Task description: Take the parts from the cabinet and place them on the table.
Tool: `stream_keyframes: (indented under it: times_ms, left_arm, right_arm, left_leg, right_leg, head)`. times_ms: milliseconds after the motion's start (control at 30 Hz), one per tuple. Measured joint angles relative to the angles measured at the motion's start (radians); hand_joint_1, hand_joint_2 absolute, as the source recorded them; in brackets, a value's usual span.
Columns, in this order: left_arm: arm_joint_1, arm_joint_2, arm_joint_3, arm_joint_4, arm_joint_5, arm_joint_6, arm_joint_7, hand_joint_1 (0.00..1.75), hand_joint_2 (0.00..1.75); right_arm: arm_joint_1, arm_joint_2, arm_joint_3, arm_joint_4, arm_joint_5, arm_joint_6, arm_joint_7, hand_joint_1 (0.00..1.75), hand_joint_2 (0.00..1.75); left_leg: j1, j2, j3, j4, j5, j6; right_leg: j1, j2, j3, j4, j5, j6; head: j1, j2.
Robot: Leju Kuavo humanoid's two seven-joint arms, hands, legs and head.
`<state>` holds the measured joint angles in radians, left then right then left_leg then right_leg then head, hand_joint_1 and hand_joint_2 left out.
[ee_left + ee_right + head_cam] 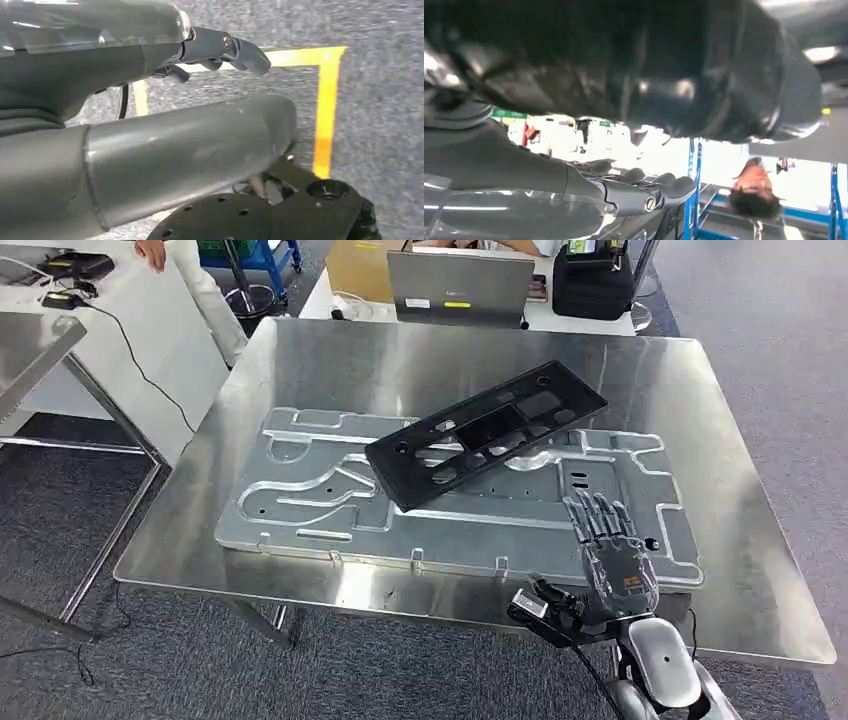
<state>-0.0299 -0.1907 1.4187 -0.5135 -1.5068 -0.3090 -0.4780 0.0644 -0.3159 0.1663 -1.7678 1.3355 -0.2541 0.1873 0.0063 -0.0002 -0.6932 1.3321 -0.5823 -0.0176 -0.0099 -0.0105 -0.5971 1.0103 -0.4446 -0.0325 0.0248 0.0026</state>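
Already the steel table (700, 420) carries a big silver plate (300, 510) with a black panel (487, 433) lying slantwise across it. Right hand (610, 550) hovers spread and empty above the plate's near corner; draw it back level, without snagging. Left hand (220, 47) hangs over the floor, fingers loosely curled around nothing.

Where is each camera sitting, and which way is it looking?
Head view: high on the robot, looking forward and down at the steel table, where a black panel lies on a silver plate; the right hand reaches in, fingers straight.
Left wrist view: behind the hanging left hand, looking down at grey carpet and yellow tape.
Right wrist view: behind the right hand, looking across the room at a person, upside down.
Shared: head and right wrist views both show the right hand.
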Motion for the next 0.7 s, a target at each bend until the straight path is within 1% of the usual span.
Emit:
stream_keyframes:
  times_ms: [33, 67, 100, 133, 167, 200, 233, 267, 300, 333, 367, 400, 433, 467, 500, 533, 567, 600, 633, 667, 700]
  left_arm:
    - [0.0, 0.0, 0.0, 0.0, 0.0, -0.001, 0.0, 0.0, 0.0]
    - [0.0, 0.0, 0.0, 0.0, 0.001, -0.002, 0.001, 0.0, 0.0]
    - [0.0, 0.0, 0.0, -0.002, 0.003, -0.002, 0.001, 0.0, 0.0]
    - [-0.002, 0.0, 0.0, -0.004, 0.004, -0.003, 0.002, 0.0, 0.0]
    - [-0.004, 0.0, 0.0, -0.011, 0.006, -0.003, 0.003, 0.0, 0.0]
    - [-0.005, -0.002, 0.0, -0.012, 0.008, -0.006, 0.004, 0.0, 0.0]
    - [-0.004, -0.005, 0.001, -0.019, 0.01, -0.011, 0.004, 0.0, 0.0]
    - [-0.002, -0.007, 0.002, -0.026, 0.01, -0.017, 0.009, 0.0, 0.0]
    - [0.0, -0.013, 0.004, -0.034, 0.011, -0.024, 0.009, 0.0, 0.0]
    - [0.0, -0.019, 0.005, -0.042, 0.013, -0.03, 0.01, 0.0, 0.0]
    - [0.001, -0.021, 0.007, -0.051, 0.017, -0.035, 0.011, 0.0, 0.0]
    - [0.004, -0.025, 0.008, -0.059, 0.018, -0.036, 0.011, 0.0, 0.0]
    - [0.005, -0.027, 0.008, -0.063, 0.018, -0.037, 0.011, 0.0, 0.0]
    - [0.006, -0.028, 0.009, -0.067, 0.018, -0.037, 0.011, 0.0, 0.0]
    - [0.005, -0.031, 0.009, -0.07, 0.019, -0.039, 0.011, 0.0, 0.0]
    - [0.006, -0.035, 0.01, -0.074, 0.019, -0.039, 0.011, 0.0, 0.0]
    - [0.006, -0.036, 0.011, -0.076, 0.019, -0.039, 0.011, 0.0, 0.0]
    - [0.005, -0.04, 0.013, -0.076, 0.019, -0.04, 0.011, 0.0, 0.0]
    - [0.003, -0.041, 0.015, -0.079, 0.019, -0.042, 0.011, 0.0, 0.0]
    - [0.004, -0.044, 0.015, -0.084, 0.019, -0.046, 0.011, 0.0, 0.0]
    - [0.005, -0.045, 0.016, -0.087, 0.019, -0.05, 0.011, 0.0, 0.0]
  right_arm:
    - [0.004, 0.0, 0.0, 0.0, 0.0, 0.0, 0.0, 0.0, 0.0]
    - [0.009, 0.0, 0.0, 0.0, -0.003, 0.0, 0.001, 0.0, 0.0]
    - [0.013, 0.0, -0.001, 0.0, -0.005, -0.001, 0.002, 0.0, 0.0]
    - [0.018, 0.0, -0.001, -0.001, -0.006, -0.002, 0.002, 0.0, 0.0]
    - [0.025, 0.002, -0.002, -0.002, -0.008, -0.003, 0.004, 0.0, 0.0]
    - [0.035, 0.003, -0.005, -0.002, -0.014, -0.005, 0.008, 0.0, 0.0]
    - [0.045, 0.006, -0.006, -0.002, -0.019, -0.01, 0.009, 0.0, 0.0]
    - [0.058, 0.011, -0.008, -0.003, -0.023, -0.015, 0.012, 0.0, 0.0]
    - [0.074, 0.014, -0.01, -0.003, -0.027, -0.023, 0.015, 0.0, 0.0]
    - [0.093, 0.018, -0.013, -0.003, -0.032, -0.029, 0.019, 0.0, 0.0]
    - [0.107, 0.019, -0.017, -0.003, -0.036, -0.033, 0.019, 0.0, 0.0]
    - [0.118, 0.022, -0.019, -0.003, -0.038, -0.036, 0.019, 0.0, 0.0]
    - [0.125, 0.024, -0.019, -0.003, -0.039, -0.037, 0.019, 0.0, 0.0]
    - [0.132, 0.027, -0.02, -0.003, -0.039, -0.037, 0.019, 0.0, 0.0]
    - [0.137, 0.029, -0.021, -0.003, -0.039, -0.037, 0.019, 0.0, 0.0]
    - [0.141, 0.03, -0.022, -0.003, -0.039, -0.037, 0.019, 0.0, 0.0]
    - [0.142, 0.032, -0.024, -0.003, -0.039, -0.037, 0.019, 0.0, 0.0]
    - [0.142, 0.034, -0.025, -0.003, -0.039, -0.037, 0.019, 0.0, 0.0]
    - [0.142, 0.035, -0.027, -0.003, -0.044, -0.039, 0.02, 0.0, 0.0]
    - [0.144, 0.036, -0.029, -0.004, -0.049, -0.04, 0.021, 0.0, 0.0]
    - [0.153, 0.04, -0.033, -0.003, -0.054, -0.044, 0.024, 0.0, 0.0]
  left_leg:
    - [0.0, 0.0, 0.036, -0.03, 0.044, 0.002]
    - [0.0, 0.0, 0.092, -0.095, 0.08, 0.008]
    - [-0.001, -0.001, 0.158, -0.18, 0.089, 0.016]
    - [-0.005, -0.001, 0.23, -0.283, 0.049, 0.027]
    - [-0.007, -0.001, 0.279, -0.371, 0.021, 0.031]
    - [-0.011, -0.001, 0.268, -0.363, 0.025, 0.034]
    - [-0.014, -0.001, 0.266, -0.366, 0.03, 0.04]
    - [-0.015, -0.001, 0.262, -0.369, 0.041, 0.047]
    - [-0.001, 0.002, 0.256, -0.384, 0.062, 0.056]
    - [-0.004, 0.007, 0.242, -0.385, 0.075, 0.064]
    - [-0.004, 0.009, 0.227, -0.384, 0.087, 0.074]
    - [-0.004, 0.01, 0.208, -0.382, 0.1, 0.074]
    - [-0.005, 0.012, 0.192, -0.38, 0.112, 0.074]
    - [-0.005, 0.013, 0.178, -0.375, 0.123, 0.072]
    - [-0.005, 0.013, 0.156, -0.369, 0.134, 0.069]
    - [-0.004, 0.013, 0.135, -0.36, 0.143, 0.065]
    - [-0.002, 0.014, 0.115, -0.35, 0.15, 0.061]
    - [-0.001, 0.014, 0.098, -0.338, 0.155, 0.056]
    - [-0.002, 0.014, 0.085, -0.322, 0.158, 0.051]
    - [-0.005, 0.012, 0.075, -0.31, 0.161, 0.046]
    - [-0.005, 0.011, 0.075, -0.309, 0.167, 0.039]
  right_leg:
    - [0.001, -0.001, -0.016, 0.004, 0.009, 0.002]
    - [0.002, -0.001, -0.032, 0.008, 0.018, 0.004]
    - [0.003, 0.0, -0.044, 0.013, 0.027, 0.007]
    - [0.004, -0.001, -0.05, 0.018, 0.035, 0.01]
    - [0.008, -0.001, -0.054, 0.019, 0.042, 0.016]
    - [0.005, -0.006, -0.049, 0.012, 0.053, 0.024]
    - [0.001, -0.006, -0.049, 0.007, 0.063, 0.03]
    - [0.001, -0.006, -0.048, 0.002, 0.074, 0.037]
    - [0.003, -0.005, -0.053, 0.006, 0.07, 0.043]
    - [-0.001, 0.004, -0.062, 0.025, 0.021, 0.048]
    - [-0.003, 0.007, -0.077, 0.075, -0.051, 0.051]
    - [-0.004, 0.008, -0.094, 0.151, -0.12, 0.056]
    - [-0.006, 0.007, -0.107, 0.224, -0.162, 0.061]
    - [-0.006, 0.007, -0.113, 0.282, -0.17, 0.065]
    - [-0.009, 0.007, -0.104, 0.309, -0.144, 0.069]
    - [-0.012, 0.007, -0.077, 0.296, -0.1, 0.071]
    - [-0.015, 0.007, -0.03, 0.245, -0.061, 0.072]
    - [-0.018, 0.007, 0.031, 0.168, -0.046, 0.073]
    - [-0.021, 0.008, 0.102, 0.071, -0.077, 0.072]
    - [-0.011, 0.01, 0.146, -0.004, -0.115, 0.067]
    - [-0.01, 0.009, 0.141, -0.006, -0.121, 0.054]
  head:
    - [0.0, 0.0]
    - [0.0, 0.0]
    - [0.0, 0.0]
    - [0.0, 0.0]
    - [0.0, 0.0]
    - [0.0, 0.0]
    - [0.0, 0.0]
    - [0.0, 0.0]
    - [0.0, 0.0]
    - [0.0, 0.0]
    - [0.001, 0.0]
    - [0.0, 0.0]
    - [0.0, 0.0]
    - [0.0, 0.0]
    - [0.0, 0.0]
    - [0.0, 0.0]
    - [0.0, 0.0]
    - [0.0, 0.0]
    - [0.0, 0.0]
    - [0.0, 0.0]
    - [0.0, 0.0]
